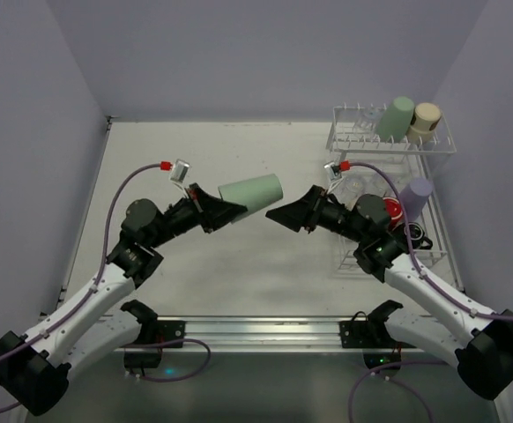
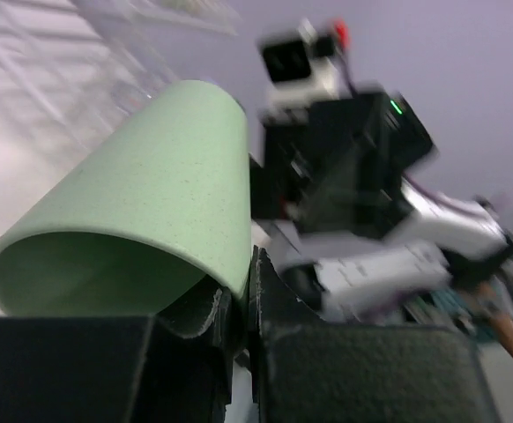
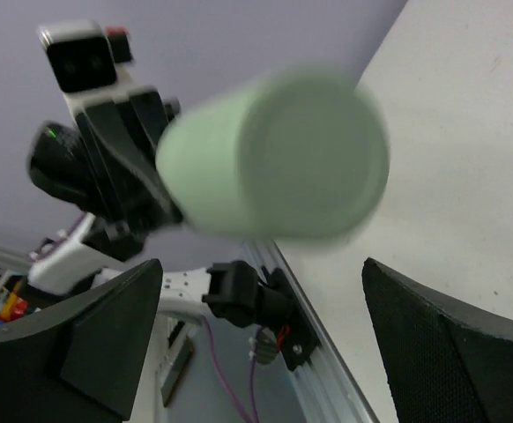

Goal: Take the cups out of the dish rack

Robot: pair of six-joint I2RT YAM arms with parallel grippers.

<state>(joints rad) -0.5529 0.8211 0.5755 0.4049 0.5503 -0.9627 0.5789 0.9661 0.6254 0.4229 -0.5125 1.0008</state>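
Note:
My left gripper (image 1: 227, 208) is shut on the rim of a pale green tumbler (image 1: 251, 191), held on its side above the table's middle, its closed base toward the right arm. One finger is inside the rim, one outside (image 2: 239, 304). My right gripper (image 1: 278, 214) is open and empty, just right of the tumbler's base (image 3: 278, 154). The wire dish rack (image 1: 393, 145) stands at the right. Its upper tier holds a second pale green tumbler (image 1: 397, 116) and a beige tumbler (image 1: 425, 122). Lower down are a lavender tumbler (image 1: 417, 197), a red mug (image 1: 394, 210) and a black mug (image 1: 415, 236).
Purple walls close the table on the left, back and right. The metal rail (image 1: 265, 330) with both arm bases runs along the near edge. The right arm lies over the rack's lower tier (image 1: 433, 256).

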